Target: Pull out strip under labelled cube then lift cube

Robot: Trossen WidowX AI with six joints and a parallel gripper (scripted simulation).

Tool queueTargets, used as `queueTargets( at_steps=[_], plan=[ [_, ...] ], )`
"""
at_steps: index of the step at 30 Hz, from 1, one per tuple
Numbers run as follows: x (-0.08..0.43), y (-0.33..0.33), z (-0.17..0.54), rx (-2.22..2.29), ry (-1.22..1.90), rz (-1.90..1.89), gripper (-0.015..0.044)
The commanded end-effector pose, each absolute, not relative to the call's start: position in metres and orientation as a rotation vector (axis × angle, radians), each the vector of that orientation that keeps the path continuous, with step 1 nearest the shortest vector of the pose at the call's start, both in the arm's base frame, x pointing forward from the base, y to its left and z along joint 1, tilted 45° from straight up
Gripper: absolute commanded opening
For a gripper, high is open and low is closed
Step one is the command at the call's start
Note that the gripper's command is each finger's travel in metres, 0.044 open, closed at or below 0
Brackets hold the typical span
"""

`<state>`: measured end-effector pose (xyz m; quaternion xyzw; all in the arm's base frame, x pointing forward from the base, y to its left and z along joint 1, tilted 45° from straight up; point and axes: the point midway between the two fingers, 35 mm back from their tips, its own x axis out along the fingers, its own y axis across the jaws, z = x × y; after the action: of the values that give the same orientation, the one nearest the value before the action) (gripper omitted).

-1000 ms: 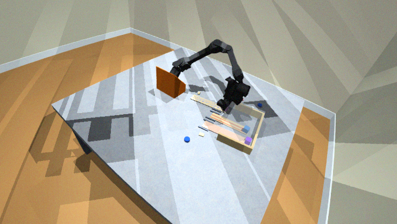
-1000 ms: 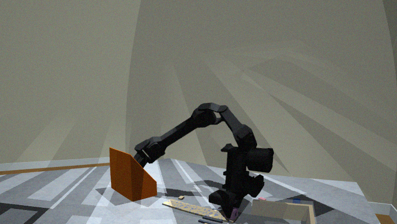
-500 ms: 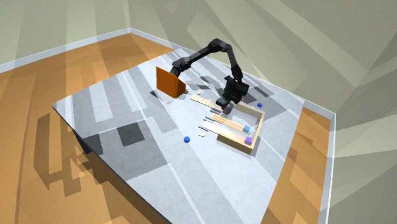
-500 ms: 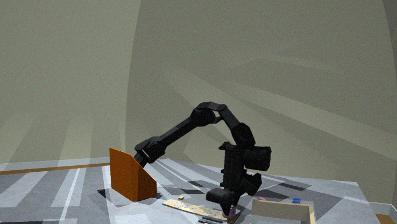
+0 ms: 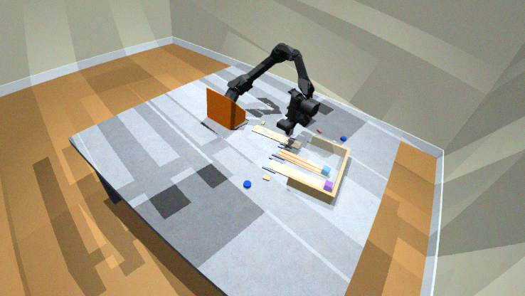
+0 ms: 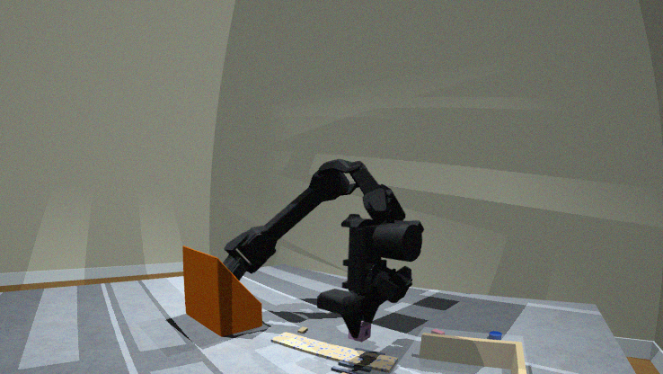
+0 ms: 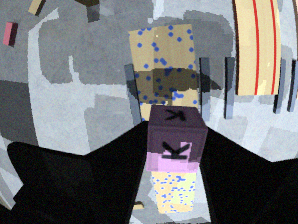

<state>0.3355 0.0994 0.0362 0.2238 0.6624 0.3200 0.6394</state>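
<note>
My gripper [image 5: 289, 134] [image 6: 363, 333] [image 7: 172, 128] is shut on the labelled cube, a purple cube [image 7: 176, 135] [image 6: 366, 331] with a black K on its faces. The cube is in the air above the dotted strip. This pale strip with blue dots [image 5: 270, 133] [image 6: 313, 344] [image 7: 162, 45] lies on the table, mostly outside the tray, between dark rails near one end. A strip with red lines [image 5: 299, 160] [image 7: 265, 45] lies partly in the tray with a blue cube [image 5: 325, 170] at its far end. A plain strip [image 5: 282, 169] lies beside it with a purple cube [image 5: 328, 185] at its far end.
A wooden three-sided tray [image 5: 344, 165] [image 6: 471, 348] stands right of the arm. Thin dark rails [image 5: 269, 169] [image 7: 229, 87] flank the strips. An orange wedge block [image 5: 220, 110] [image 6: 201, 292] stands near the arm's base. Blue discs [image 5: 247, 183] [image 5: 343, 138] and a small red block [image 5: 319, 130] [image 7: 10, 34] lie around.
</note>
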Motion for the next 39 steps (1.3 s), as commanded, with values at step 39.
queueTargets(
  at_steps=[39],
  plan=[
    [0.293,0.061,0.055,0.507,1.518,0.729,0.0000]
  ],
)
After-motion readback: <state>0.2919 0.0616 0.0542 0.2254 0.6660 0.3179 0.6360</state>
